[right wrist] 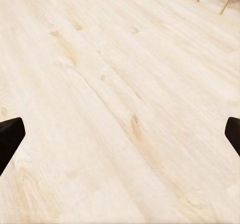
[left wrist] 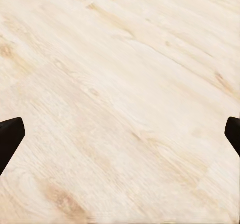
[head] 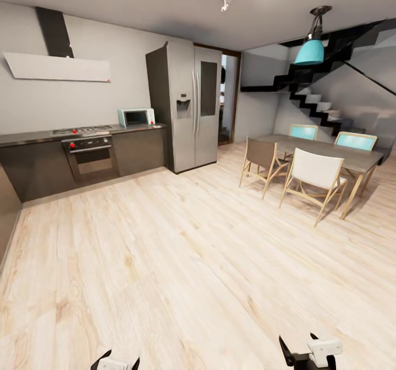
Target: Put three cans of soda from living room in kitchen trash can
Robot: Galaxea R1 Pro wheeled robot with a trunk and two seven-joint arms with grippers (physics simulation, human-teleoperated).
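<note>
While the robot sits out on the pale wood floor (head: 181, 260), the kitchen (head: 82, 150) runs along the left wall: dark cabinets, oven (head: 89, 155), teal microwave (head: 135, 117), then the steel fridge (head: 187, 105). Further right there's a dining table (head: 330, 152) with chairs. Left gripper (left wrist: 120, 134) and right gripper (right wrist: 120, 134) both hang spread wide, holding nothing, over bare boards.
</note>
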